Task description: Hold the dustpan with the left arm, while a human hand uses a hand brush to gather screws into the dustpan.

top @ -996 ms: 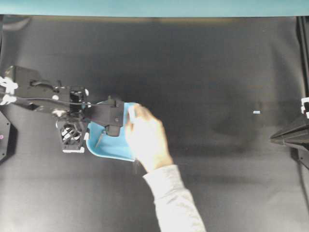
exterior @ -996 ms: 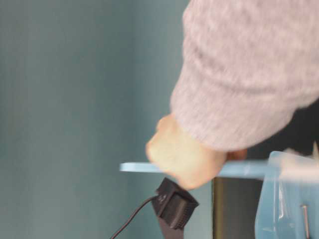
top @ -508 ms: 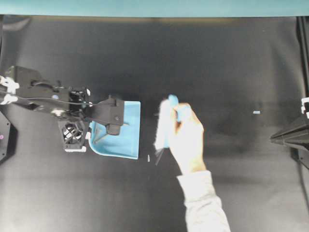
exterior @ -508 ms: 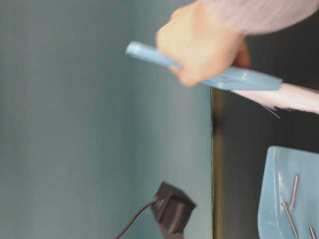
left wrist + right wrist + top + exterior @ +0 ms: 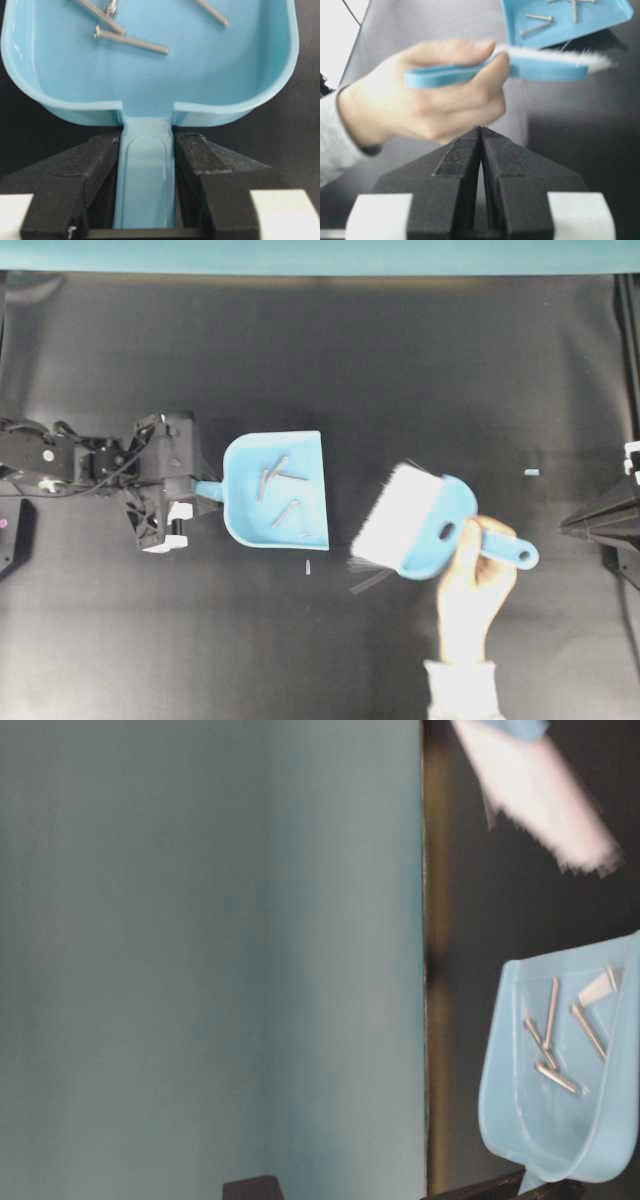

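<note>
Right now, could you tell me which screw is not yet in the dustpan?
The lone screw on the black mat, just outside the dustpan mouth's near corner; the others lie inside.

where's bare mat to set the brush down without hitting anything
Free: the wide black mat above the dustpan and hand brush, and the stretch right of the brush toward a pale speck. Crowded: just below the dustpan's near edge, where a stray screw lies.

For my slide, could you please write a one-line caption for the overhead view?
Left tool holds the dustpan containing screws; a hand lifts the hand brush away.
</note>
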Robot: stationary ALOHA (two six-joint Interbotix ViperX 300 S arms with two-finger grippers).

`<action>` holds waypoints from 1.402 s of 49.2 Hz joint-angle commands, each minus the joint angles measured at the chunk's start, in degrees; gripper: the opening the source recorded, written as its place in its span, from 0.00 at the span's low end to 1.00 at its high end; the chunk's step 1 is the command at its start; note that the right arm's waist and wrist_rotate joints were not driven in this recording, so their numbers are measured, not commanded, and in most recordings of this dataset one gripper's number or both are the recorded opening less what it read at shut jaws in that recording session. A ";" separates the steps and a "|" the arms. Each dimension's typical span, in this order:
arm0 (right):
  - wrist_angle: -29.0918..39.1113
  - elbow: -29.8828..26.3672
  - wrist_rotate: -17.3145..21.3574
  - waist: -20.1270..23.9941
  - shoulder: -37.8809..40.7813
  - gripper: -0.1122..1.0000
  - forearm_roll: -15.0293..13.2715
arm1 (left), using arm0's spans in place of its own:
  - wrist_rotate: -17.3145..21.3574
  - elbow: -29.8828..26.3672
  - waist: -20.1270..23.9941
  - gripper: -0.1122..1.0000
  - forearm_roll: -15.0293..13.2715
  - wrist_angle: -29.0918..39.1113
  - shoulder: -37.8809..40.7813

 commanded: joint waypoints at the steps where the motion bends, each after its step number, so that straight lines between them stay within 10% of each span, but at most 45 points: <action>1: -0.35 -0.26 0.00 0.00 0.18 0.10 -0.09 | 0.00 0.26 0.18 0.37 0.09 -2.55 -0.62; 20: -0.35 -0.26 -0.09 0.00 0.09 0.10 -0.09 | -0.97 4.83 0.18 0.37 0.09 -11.51 0.53; 69: -0.35 -0.26 0.00 0.00 0.00 0.10 -0.09 | -1.14 -0.88 1.58 0.37 0.18 8.26 7.29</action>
